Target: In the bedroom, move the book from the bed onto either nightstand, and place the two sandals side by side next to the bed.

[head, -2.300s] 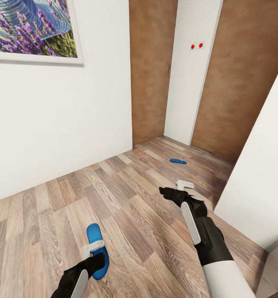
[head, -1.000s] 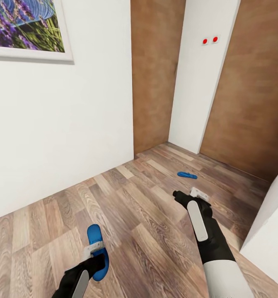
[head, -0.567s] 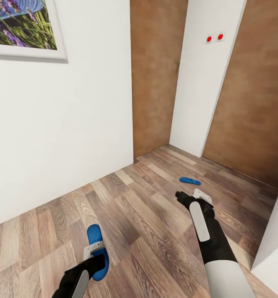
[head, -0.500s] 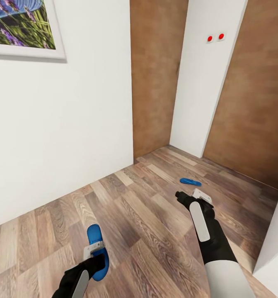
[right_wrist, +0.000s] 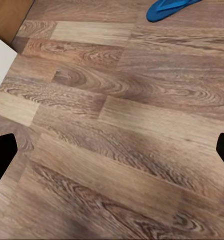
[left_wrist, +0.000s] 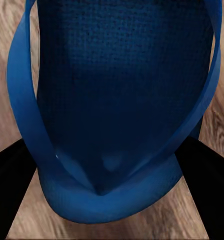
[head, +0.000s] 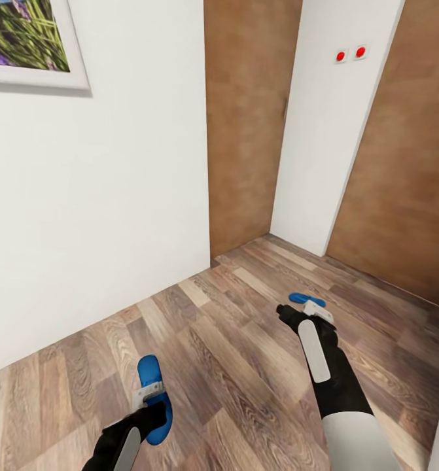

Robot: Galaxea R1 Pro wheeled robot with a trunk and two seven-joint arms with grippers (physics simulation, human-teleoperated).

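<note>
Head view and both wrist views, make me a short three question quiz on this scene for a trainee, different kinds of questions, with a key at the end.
1. True or false: the left gripper holds a blue sandal.
2. Where is the other sandal? A) on the floor ahead of the right gripper; B) inside the right gripper; C) on a shelf.
3. Fill in: the right gripper's fingers are spread, so it is ____.

Key: 1 true; 2 A; 3 open.
</note>
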